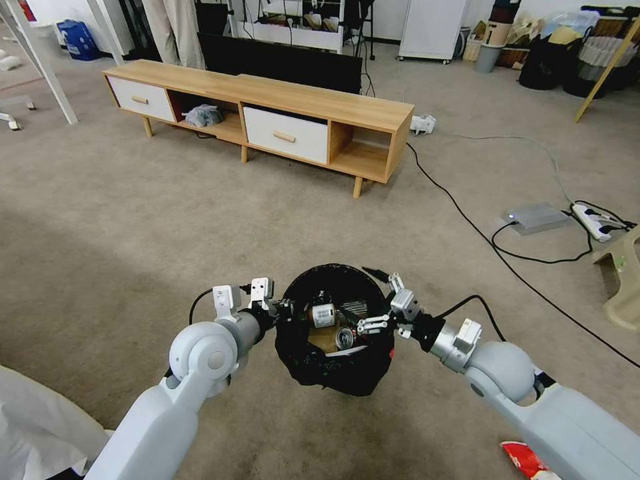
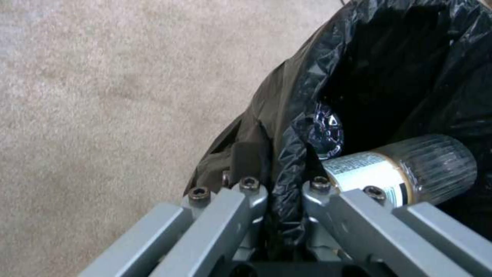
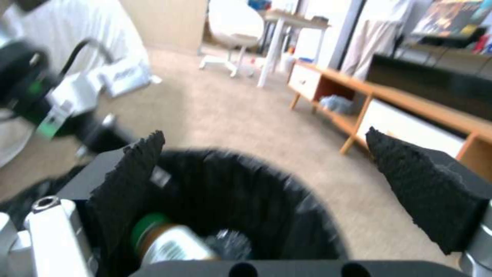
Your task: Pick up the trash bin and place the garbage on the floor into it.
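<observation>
Left tool [image 1: 283, 312] pinches the trash bin [image 1: 333, 370] rim.

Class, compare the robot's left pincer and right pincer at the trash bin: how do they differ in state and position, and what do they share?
The left pincer is shut on the trash bin, clamping its bag-lined rim; the right pincer is open and grips nothing. The left pincer sits at the bin's left rim, while the right pincer hangs over the bin's mouth from the right side. Both are at the bin's top, on either side of it.
</observation>
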Controlling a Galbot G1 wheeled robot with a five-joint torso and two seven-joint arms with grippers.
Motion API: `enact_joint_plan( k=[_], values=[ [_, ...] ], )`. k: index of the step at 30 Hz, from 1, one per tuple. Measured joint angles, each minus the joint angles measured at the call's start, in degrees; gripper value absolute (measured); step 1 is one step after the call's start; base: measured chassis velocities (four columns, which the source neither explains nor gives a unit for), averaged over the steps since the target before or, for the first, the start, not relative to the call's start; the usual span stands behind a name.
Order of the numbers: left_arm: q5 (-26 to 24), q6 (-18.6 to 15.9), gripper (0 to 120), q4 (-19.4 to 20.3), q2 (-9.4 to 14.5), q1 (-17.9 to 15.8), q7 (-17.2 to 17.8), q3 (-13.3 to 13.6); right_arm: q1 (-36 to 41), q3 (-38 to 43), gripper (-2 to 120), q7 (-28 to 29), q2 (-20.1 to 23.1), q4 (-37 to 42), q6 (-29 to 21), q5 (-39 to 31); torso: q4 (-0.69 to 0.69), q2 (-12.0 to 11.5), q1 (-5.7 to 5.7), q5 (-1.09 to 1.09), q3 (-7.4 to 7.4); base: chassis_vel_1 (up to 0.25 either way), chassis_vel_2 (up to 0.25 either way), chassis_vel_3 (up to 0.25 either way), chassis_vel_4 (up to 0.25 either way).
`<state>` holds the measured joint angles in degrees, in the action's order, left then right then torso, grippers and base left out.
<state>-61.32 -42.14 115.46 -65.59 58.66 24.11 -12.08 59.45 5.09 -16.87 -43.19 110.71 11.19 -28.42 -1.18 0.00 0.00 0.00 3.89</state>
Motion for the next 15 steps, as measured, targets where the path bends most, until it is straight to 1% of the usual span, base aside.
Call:
enact_joint_plan(
  k=[3,4,9,12,13,15],
  values=[
    [-0.47,0.0,0,0.39,0.21,-0.09,0.22,-0.25,-0.37,0.64,100,1.13,0.12,0.7,0.0,-0.37,0.0,0.0,0.0,0.0,0.0,0.0,0.0,0.0,0.0],
    [-0.94,0.0,0,0.75,0.55,-0.26,0.54,-0.62,-0.72,1.43,100,2.35,0.57,1.54,-0.12,-0.75,0.0,0.0,0.0,0.0,0.0,0.0,0.0,0.0,0.0],
    [-1.32,0.0,0,1.16,0.97,-0.35,0.7,-1.49,-1.35,2.9,100,4.16,1.89,2.7,-0.77,-1.22,0.0,0.0,0.0,0.0,0.0,0.0,0.0,0.0,0.0],
    [-1.32,0.0,0,1.5,0.96,-0.01,0.75,-2.77,-1.64,4.81,100,10.08,2.73,3.79,-4.56,-0.59,0.0,0.0,0.0,0.0,0.0,0.0,0.0,0.0,0.0],
    [-1.32,0.0,0,1.5,0.96,-0.01,0.75,-2.77,-1.64,4.81,100,10.08,2.73,3.79,-4.56,-0.59,0.0,0.0,0.0,0.0,0.0,0.0,0.0,0.0,0.0],
    [-1.32,0.0,0,1.77,1.06,0.33,0.75,-3.19,-1.65,5.16,100,16.48,2.54,4.33,-7.49,-0.89,0.0,0.0,0.0,0.0,0.0,0.0,0.0,0.0,0.0]
  ],
)
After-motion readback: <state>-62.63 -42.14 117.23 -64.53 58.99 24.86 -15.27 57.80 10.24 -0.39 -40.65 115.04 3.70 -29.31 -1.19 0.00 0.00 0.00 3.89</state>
